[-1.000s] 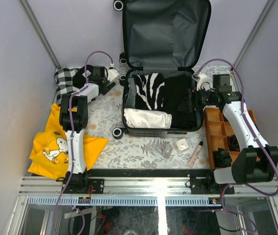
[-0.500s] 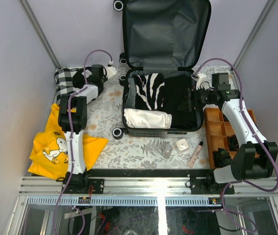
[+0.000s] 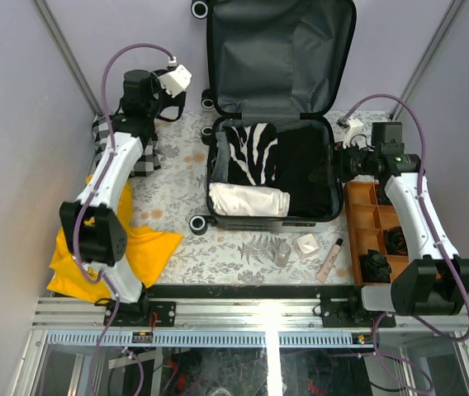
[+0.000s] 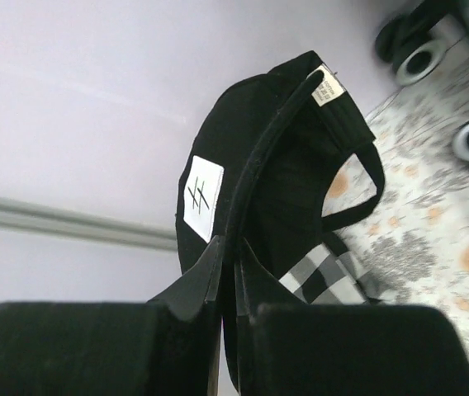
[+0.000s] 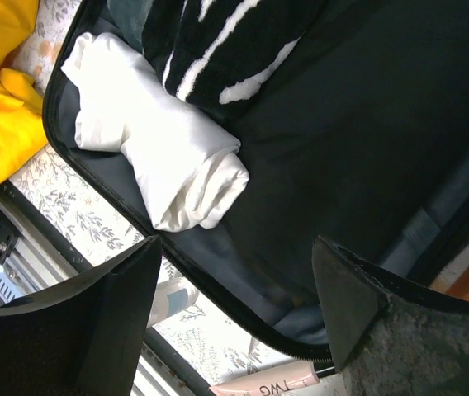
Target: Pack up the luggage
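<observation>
The luggage (image 3: pixel 280 58) lies open, far on the counter (image 3: pixel 177 177). Its shell looks hard and stiff, so I would grab the lid's edge. The left claw (image 4: pixel 228 252) pinches a soft black cap (image 4: pixel 284 190). The right claw (image 5: pixel 234 247) gapes over the luggage.

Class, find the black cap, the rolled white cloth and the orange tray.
black cap (image 4: pixel 218 136), left wrist view, outer crown.
rolled white cloth (image 5: pixel 172 157), right wrist view, middle of roll.
orange tray (image 3: pixel 358 196), top view, bare far-left compartment.
</observation>
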`<action>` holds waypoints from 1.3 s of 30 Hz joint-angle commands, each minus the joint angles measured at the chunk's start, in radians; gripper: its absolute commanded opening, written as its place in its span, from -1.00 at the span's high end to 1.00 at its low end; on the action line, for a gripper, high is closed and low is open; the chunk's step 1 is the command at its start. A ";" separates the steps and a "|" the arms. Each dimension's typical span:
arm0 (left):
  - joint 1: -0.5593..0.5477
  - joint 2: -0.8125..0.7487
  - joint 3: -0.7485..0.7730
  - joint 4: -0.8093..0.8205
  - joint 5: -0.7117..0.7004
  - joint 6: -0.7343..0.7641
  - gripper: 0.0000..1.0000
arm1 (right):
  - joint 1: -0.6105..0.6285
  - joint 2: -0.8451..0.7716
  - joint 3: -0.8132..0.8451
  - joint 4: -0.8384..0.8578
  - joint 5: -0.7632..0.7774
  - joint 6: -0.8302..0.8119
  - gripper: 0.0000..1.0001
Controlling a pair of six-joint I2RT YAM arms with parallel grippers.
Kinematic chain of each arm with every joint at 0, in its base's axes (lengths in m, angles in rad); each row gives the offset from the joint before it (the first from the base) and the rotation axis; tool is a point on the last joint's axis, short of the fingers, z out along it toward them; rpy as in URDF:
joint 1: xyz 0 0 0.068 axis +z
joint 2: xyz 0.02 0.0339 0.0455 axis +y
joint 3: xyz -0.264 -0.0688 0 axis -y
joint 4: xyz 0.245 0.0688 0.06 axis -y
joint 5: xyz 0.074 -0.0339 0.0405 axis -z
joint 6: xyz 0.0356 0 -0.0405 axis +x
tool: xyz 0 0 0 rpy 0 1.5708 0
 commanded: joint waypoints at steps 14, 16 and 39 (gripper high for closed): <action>-0.625 -0.129 0.031 -0.049 0.100 -0.064 1.00 | -0.206 -0.104 0.057 0.024 -0.017 0.087 -0.70; -0.657 -0.064 0.056 -0.015 0.086 -0.074 1.00 | -0.218 -0.100 0.060 0.023 -0.004 0.086 -0.69; -0.743 0.301 0.141 0.406 -0.174 -0.090 1.00 | -0.238 0.049 0.195 0.035 -0.004 0.114 -0.51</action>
